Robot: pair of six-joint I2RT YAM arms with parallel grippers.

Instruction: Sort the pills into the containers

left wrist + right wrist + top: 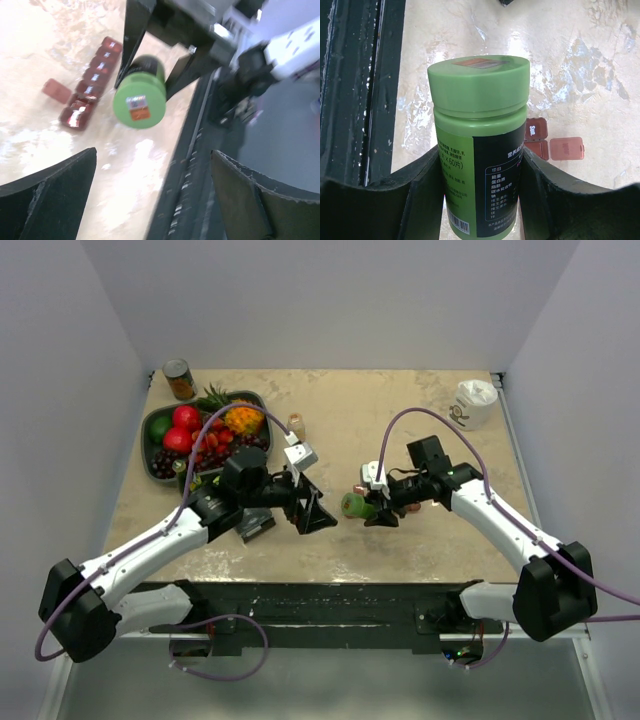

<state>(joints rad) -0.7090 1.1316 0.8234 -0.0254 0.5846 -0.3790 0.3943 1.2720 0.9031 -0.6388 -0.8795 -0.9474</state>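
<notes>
My right gripper (380,508) (480,197) is shut on a green bottle (354,505) (479,125) with a black label and its green lid on, held lying sideways above the table. The lid faces my left gripper (318,512) (152,197), which stands open just left of it with nothing between its fingers. The bottle (139,97) fills the middle of the right wrist view. The containers (91,85) (536,136), a dark red strip of small compartments, lie on the table under the bottle, with one lid flap (56,91) (566,148) folded open. No pills show.
A dark fruit tray (153,430) sits at the back left beside a can (179,379). A white cup (474,402) stands at the back right. A small tan bottle (297,426) and a dark grey box (301,456) are near the left arm. The black front rail (330,600) runs along the near edge.
</notes>
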